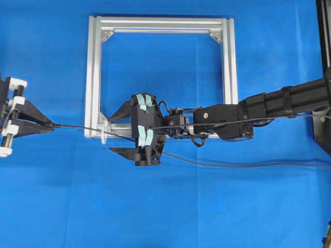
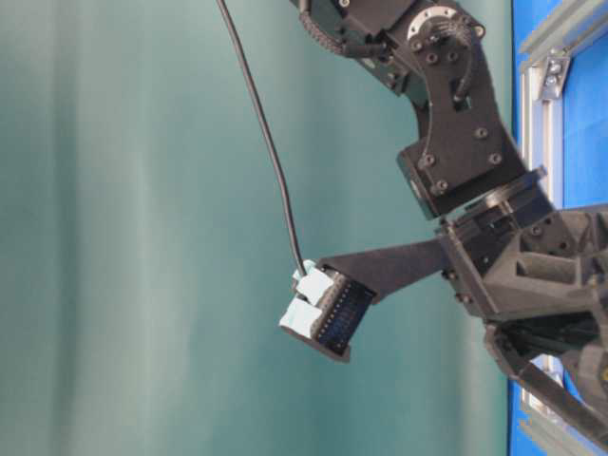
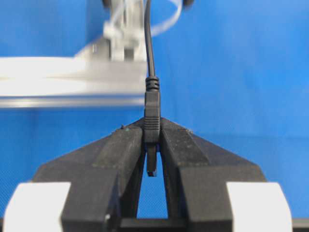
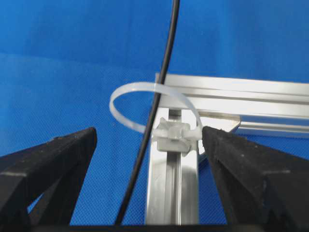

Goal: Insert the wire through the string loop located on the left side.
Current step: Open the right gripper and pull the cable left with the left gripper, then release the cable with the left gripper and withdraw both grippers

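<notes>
Pinching the thin black wire by its plug, the left gripper has its jaws clamped. The right gripper hangs jaws apart beside the white string loop. Hard pulling might snag there.

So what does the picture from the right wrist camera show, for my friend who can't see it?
A thin black wire runs through a white string loop fastened to the corner of a silver metal frame. The two black fingers of the right claw stand wide apart on either side, touching neither. Behind everything is a blue cloth.
</notes>
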